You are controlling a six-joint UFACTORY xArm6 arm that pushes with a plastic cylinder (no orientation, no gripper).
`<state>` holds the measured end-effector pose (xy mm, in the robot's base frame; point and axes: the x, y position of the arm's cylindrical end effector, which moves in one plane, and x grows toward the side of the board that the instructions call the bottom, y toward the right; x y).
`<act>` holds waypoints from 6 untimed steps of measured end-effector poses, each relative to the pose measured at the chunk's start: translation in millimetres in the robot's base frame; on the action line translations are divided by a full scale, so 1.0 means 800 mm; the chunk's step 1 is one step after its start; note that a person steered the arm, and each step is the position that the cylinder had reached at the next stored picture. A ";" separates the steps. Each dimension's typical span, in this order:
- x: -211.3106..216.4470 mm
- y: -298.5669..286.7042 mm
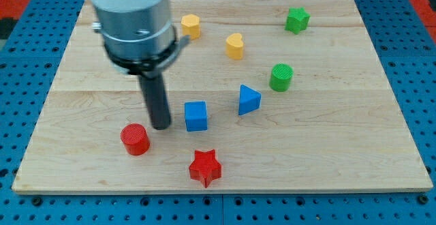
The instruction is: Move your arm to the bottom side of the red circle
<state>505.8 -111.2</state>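
Observation:
The red circle is a short red cylinder at the board's lower left. My tip is the lower end of the dark rod, just to the upper right of the red circle, a small gap apart. It stands between the red circle and the blue cube to its right. The arm's grey body fills the view's top left and hides the board behind it.
A red star lies near the bottom edge. A blue triangle and a green cylinder sit right of centre. A yellow hexagon, a yellow heart and a green star lie toward the top of the wooden board.

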 end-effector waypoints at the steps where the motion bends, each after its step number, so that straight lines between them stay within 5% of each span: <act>1: -0.012 -0.098; 5: 0.064 -0.060; 6: 0.136 -0.102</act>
<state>614.4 -193.0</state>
